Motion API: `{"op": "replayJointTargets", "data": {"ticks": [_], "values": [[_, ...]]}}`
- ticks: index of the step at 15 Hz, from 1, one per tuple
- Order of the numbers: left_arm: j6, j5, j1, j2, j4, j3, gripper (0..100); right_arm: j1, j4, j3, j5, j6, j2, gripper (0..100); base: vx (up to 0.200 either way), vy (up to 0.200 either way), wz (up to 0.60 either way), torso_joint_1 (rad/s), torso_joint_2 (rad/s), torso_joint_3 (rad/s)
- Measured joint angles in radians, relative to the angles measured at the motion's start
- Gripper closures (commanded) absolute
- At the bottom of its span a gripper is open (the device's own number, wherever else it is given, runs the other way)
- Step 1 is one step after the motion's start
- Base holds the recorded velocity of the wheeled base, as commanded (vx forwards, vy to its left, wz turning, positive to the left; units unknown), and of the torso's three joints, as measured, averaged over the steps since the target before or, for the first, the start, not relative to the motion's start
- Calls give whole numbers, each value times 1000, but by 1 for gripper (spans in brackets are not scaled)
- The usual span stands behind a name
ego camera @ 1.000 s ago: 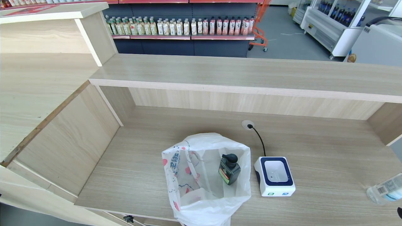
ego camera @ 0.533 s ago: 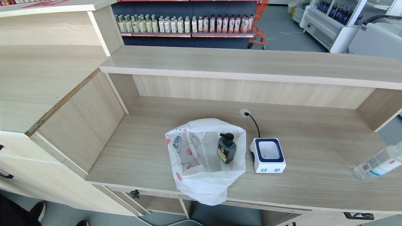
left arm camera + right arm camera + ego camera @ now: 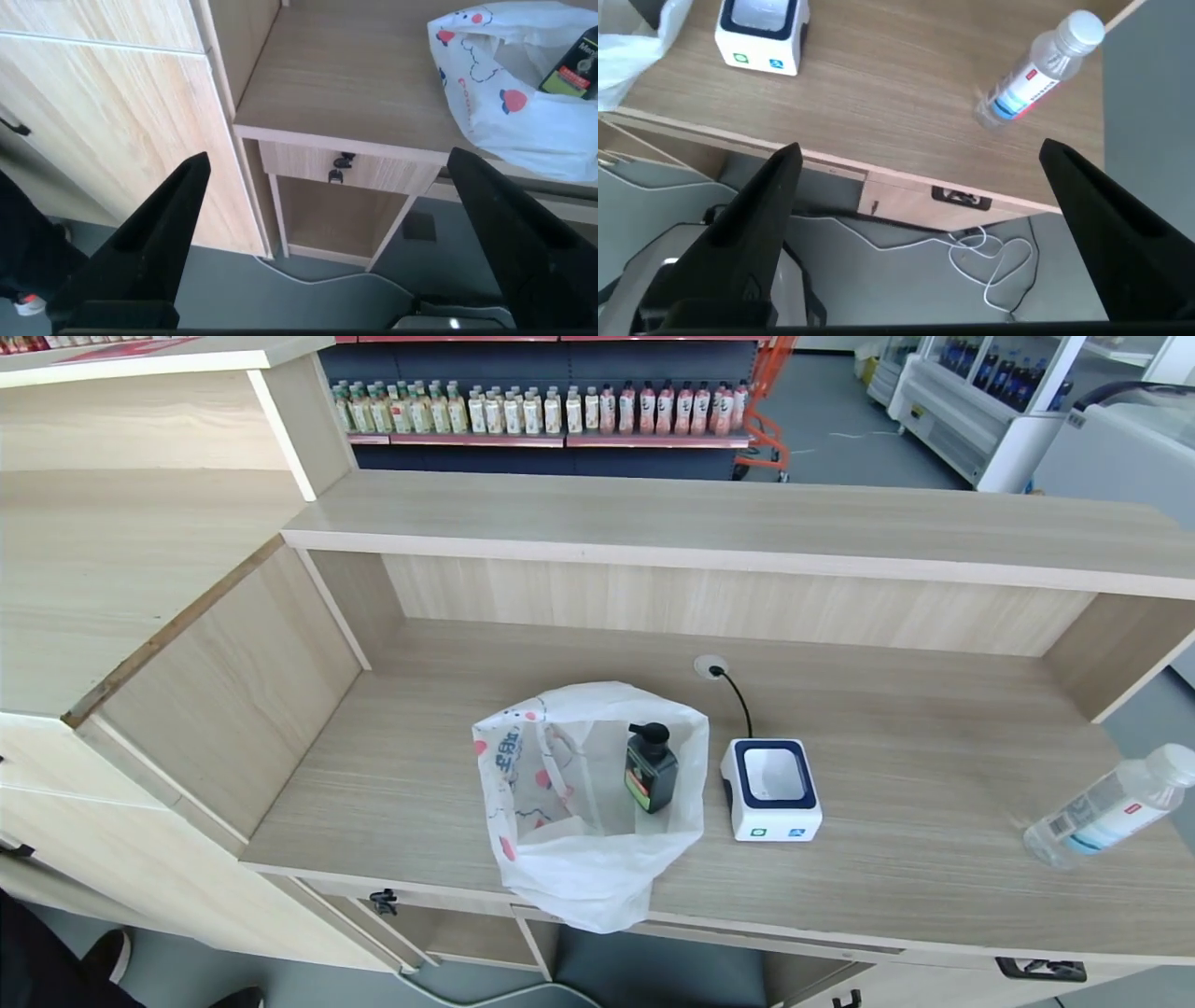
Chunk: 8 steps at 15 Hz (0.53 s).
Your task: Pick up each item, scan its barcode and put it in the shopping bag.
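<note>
Left gripper [image 3: 329, 159], fingers spread, empty. White shopping bag [image 3: 509, 775] holds 1 upright dark pump bottle [image 3: 651, 770]; barcode scanner [image 3: 770, 789] just beside at 3 o'clock; water bottle [image 3: 1111, 807] lies farther at 3 o'clock. Right gripper [image 3: 920, 147] likewise spread, empty.

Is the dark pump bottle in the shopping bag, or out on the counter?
In the bag. The dark pump bottle stands upright inside the shopping bag, whose open rim surrounds it, left of the scanner.

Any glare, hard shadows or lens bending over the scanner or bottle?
Head view: even light, soft shadows, the scanner window shines pale; the counter edges bow slightly. Right wrist view: the water bottle is evenly lit, no glare hiding it.
</note>
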Motion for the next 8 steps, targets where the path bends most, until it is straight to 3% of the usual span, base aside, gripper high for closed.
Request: {"op": "replayJointTargets", "data": {"ticks": [8], "values": [[0,0,0,0,1,0,0,-38,37,23,6,0,-53,0,0,-200,0,3,1,6]]}}
